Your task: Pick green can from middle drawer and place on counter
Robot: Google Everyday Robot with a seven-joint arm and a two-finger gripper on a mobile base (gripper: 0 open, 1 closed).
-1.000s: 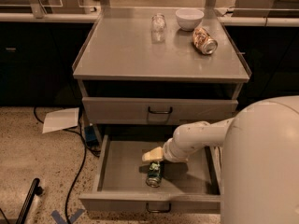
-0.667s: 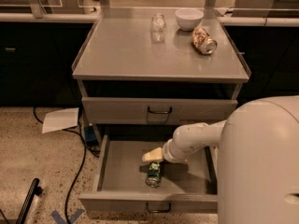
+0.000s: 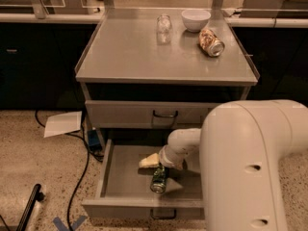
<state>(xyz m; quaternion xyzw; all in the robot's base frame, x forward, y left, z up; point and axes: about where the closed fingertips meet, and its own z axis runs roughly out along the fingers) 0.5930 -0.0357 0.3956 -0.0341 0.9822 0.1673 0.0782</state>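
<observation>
The green can (image 3: 159, 177) lies on its side in the open middle drawer (image 3: 121, 177), near the middle of the tray, one silver end toward the front. My gripper (image 3: 153, 161) reaches down into the drawer and sits at the can's far end, touching or just above it. My white arm (image 3: 250, 167) fills the lower right and hides the drawer's right part. The counter (image 3: 130, 52) is the grey cabinet top above the drawers.
On the counter's far side stand a clear glass jar (image 3: 164, 24) and a white bowl (image 3: 196, 19), and an orange-brown can (image 3: 211, 42) lies on its side. The upper drawer (image 3: 144, 114) is shut. A paper sheet (image 3: 62, 123) and cables lie on the floor at left.
The bulk of my arm has shifted left in the view. The gripper has stayed at the far end of the green can, and the can has not moved.
</observation>
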